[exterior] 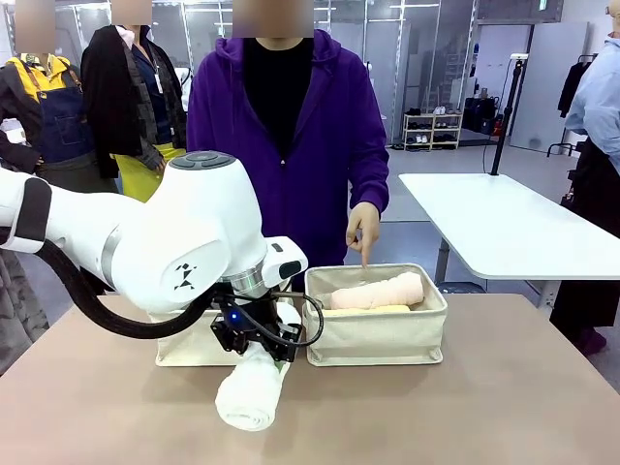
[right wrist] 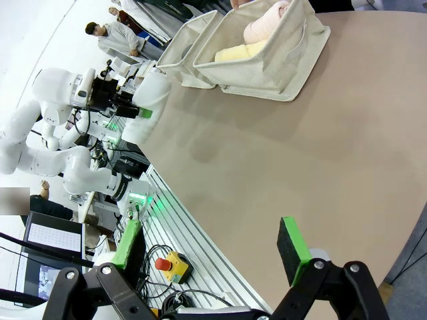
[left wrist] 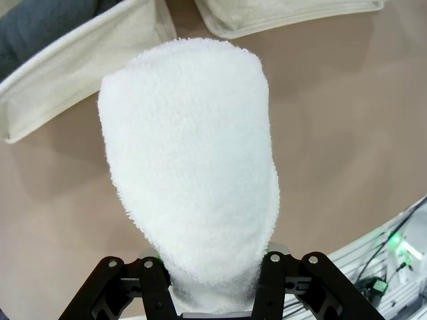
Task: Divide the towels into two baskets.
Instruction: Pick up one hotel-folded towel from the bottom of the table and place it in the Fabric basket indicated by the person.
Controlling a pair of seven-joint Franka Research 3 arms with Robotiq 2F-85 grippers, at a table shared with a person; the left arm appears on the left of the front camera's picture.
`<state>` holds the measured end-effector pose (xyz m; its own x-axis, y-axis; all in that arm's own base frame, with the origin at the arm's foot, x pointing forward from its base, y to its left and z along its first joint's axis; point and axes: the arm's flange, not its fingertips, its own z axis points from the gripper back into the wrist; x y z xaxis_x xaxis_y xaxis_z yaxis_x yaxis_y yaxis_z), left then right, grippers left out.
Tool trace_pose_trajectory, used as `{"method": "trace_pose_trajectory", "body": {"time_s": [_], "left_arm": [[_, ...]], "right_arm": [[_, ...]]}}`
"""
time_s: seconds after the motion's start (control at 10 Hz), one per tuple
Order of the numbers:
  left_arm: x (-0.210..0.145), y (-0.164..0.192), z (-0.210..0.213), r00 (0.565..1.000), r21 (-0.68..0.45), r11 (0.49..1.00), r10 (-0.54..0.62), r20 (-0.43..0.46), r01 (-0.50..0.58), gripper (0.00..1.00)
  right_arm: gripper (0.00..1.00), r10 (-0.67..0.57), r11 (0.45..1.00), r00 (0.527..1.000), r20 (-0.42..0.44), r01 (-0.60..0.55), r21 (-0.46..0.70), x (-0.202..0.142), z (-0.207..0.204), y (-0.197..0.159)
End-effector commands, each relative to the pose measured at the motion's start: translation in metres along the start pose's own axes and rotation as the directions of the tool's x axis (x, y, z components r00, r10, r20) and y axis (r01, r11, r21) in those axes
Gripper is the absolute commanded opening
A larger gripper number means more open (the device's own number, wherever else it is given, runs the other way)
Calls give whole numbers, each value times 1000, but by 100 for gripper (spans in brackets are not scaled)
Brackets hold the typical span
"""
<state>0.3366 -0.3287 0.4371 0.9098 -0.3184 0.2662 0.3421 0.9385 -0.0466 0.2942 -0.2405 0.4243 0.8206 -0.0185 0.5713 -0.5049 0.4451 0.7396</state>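
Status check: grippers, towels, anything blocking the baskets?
Left gripper shut on white towel, above table. Right gripper open. Pink towel in right basket; person's hand pointing there.

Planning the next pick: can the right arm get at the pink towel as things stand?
Probably yes. The right gripper is open and empty, and the pink towel lies uncovered atop the right basket. Only the person's hand, pointing in just behind it, might interfere.

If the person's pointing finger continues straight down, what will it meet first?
Probably the pale pink towel lying in the right basket; the hand points down just above its far rim, though depth is unclear.
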Motion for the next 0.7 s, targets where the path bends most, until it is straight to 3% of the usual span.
{"method": "trace_pose_trajectory", "body": {"time_s": [0.0,0.1,0.2,0.3,0.4,0.6], "left_arm": [[17,-20,16,967,71,969,-241,87,235,40],[44,-29,22,929,111,931,-359,90,349,40],[79,-40,27,857,155,857,-507,92,491,40],[110,-52,37,753,177,755,-651,91,631,40],[141,-65,45,625,192,630,-775,96,753,40],[195,-104,39,277,186,284,-959,62,941,40]], "right_arm": [[100,-10,1000,1000,14,10,7,0,0,5],[100,-10,1000,1000,14,10,7,0,0,5],[100,-10,1000,1000,14,10,7,0,0,5],[100,-10,1000,1000,14,10,7,0,0,5],[100,-10,1000,1000,14,10,7,0,0,5],[100,-10,1000,1000,14,10,7,0,0,5]]}}
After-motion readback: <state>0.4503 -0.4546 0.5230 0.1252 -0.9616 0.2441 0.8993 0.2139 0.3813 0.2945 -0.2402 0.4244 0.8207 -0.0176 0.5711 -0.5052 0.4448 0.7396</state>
